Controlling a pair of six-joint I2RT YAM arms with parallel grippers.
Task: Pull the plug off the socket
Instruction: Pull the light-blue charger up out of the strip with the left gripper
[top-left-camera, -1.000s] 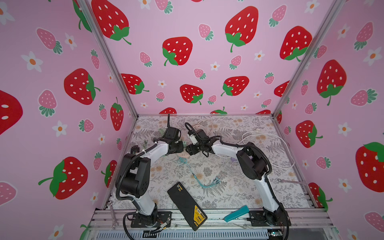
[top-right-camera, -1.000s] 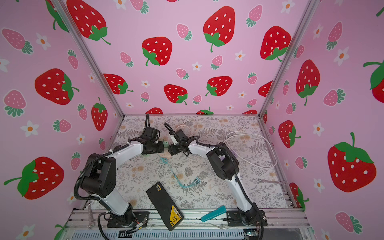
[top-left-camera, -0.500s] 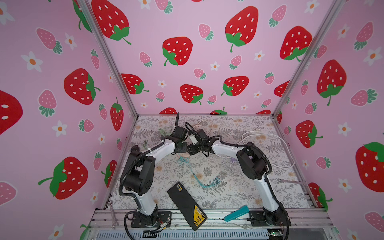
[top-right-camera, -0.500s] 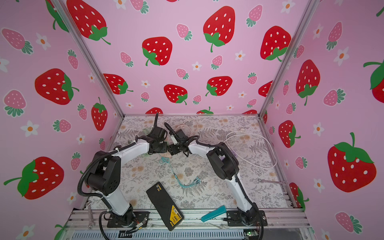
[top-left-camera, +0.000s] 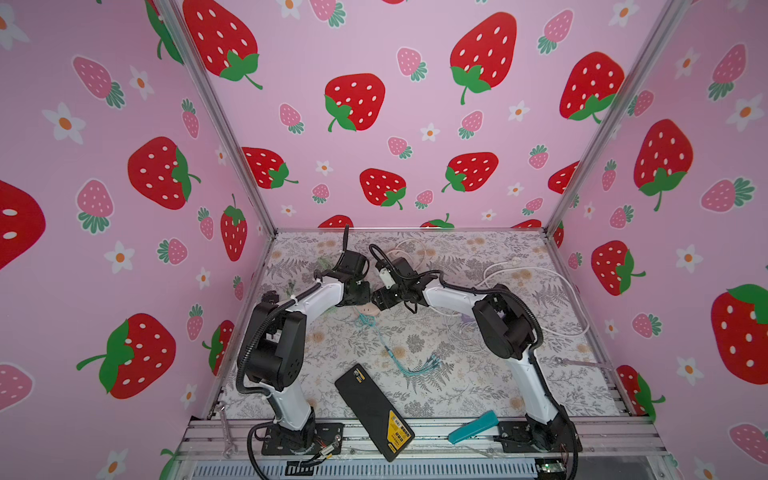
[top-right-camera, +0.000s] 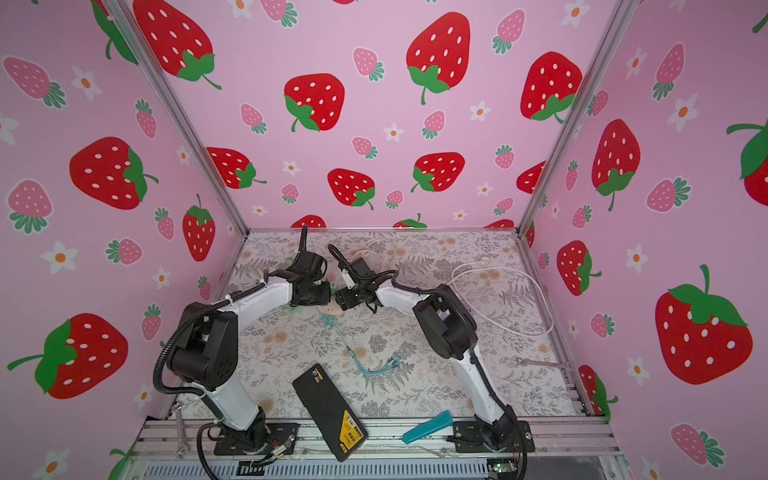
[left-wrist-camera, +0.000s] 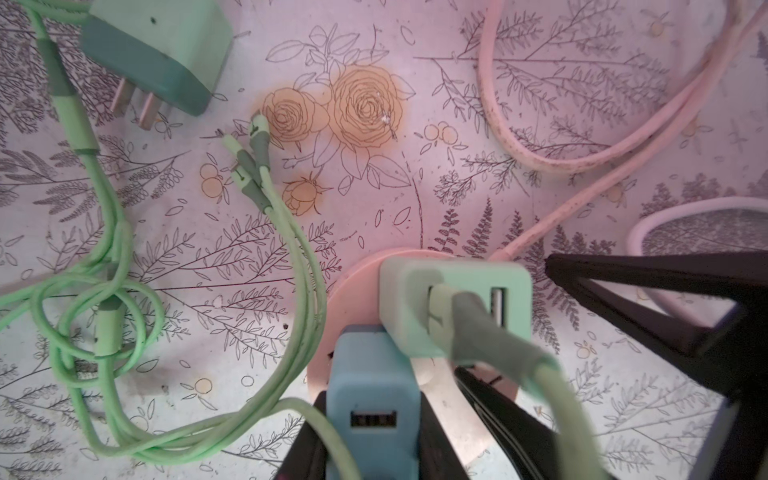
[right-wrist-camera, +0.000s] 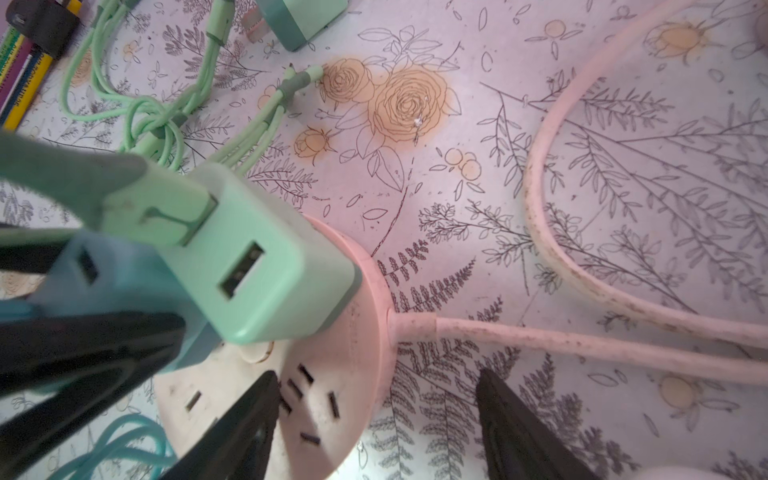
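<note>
The blue plug (left-wrist-camera: 368, 365) sits seated in the round pink socket (right-wrist-camera: 365, 299), its prongs hidden, and your left gripper (left-wrist-camera: 386, 390) is clamped on its two sides. The grasp is made, so by my reading the pull is the step in hand. Draw the plug straight away from the socket's face, along the line of the prongs. A sideways tilt would likely bind them or lift the socket with it.

Just beside your left gripper stands a mint plug (right-wrist-camera: 257, 257) in the same socket, so close that I cannot tell whether the two bodies touch. A thick green cable (left-wrist-camera: 557, 395) leaves its top and runs close past the left gripper's finger. Keep the pull clear of it, or the cable may drag.

Your right gripper (right-wrist-camera: 376, 374) has its jaws apart. One finger is over the socket's face by the empty slots, and the other is outside the rim, over the worktop (right-wrist-camera: 540, 145). Whether it presses on the socket I cannot tell. The socket looks light, so bear down on it or close on its rim before you pull.

The socket's pink cord (right-wrist-camera: 561, 340) leaves the rim just ahead of the right gripper's fingertips and lies slack, so it gives no anchor. Farther from both grippers a loose mint charger (left-wrist-camera: 166, 50) lies on its side, out of the way.
</note>
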